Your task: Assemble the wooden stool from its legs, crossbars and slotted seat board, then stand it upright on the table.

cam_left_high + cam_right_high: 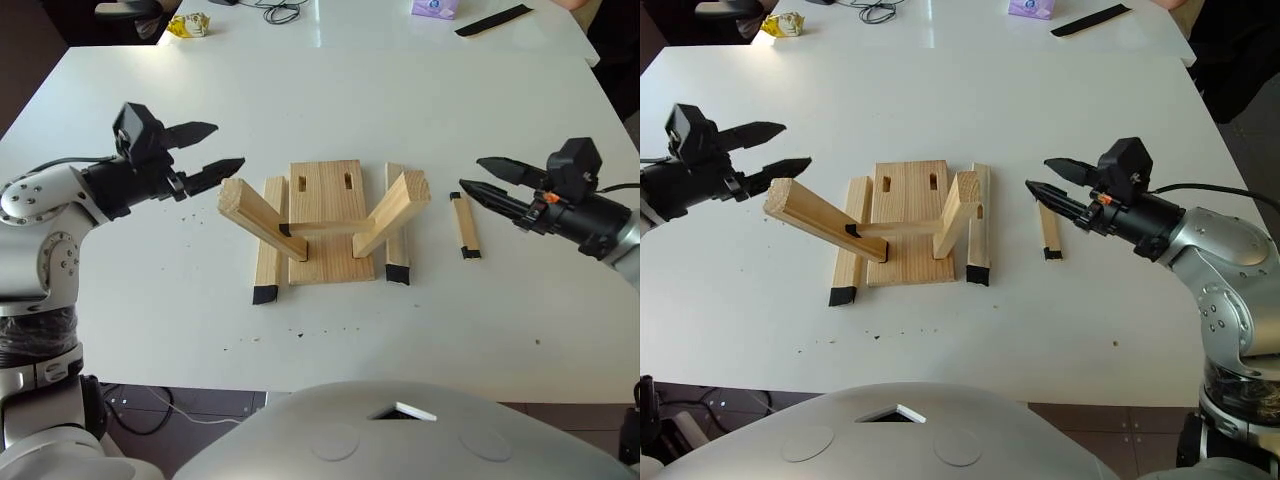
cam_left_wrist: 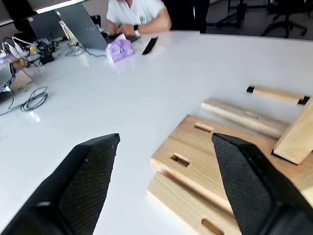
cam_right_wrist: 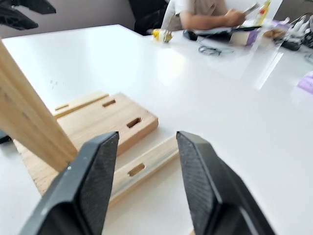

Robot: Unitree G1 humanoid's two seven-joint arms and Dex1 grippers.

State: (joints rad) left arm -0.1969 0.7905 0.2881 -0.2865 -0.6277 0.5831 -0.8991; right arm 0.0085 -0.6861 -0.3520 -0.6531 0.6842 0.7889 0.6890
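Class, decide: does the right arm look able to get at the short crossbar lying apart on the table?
Probably yes: the right gripper, open, hovers close to the crossbar; nothing lies between.

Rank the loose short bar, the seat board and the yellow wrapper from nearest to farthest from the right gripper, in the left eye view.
1. Loose short bar, just beside the right gripper.
2. Seat board, table centre.
3. Yellow wrapper, far left corner.

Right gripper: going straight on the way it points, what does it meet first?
Probably the raised leg beside the seat board, straight ahead of the right gripper. Height is unclear; the loose crossbar looks below that line.
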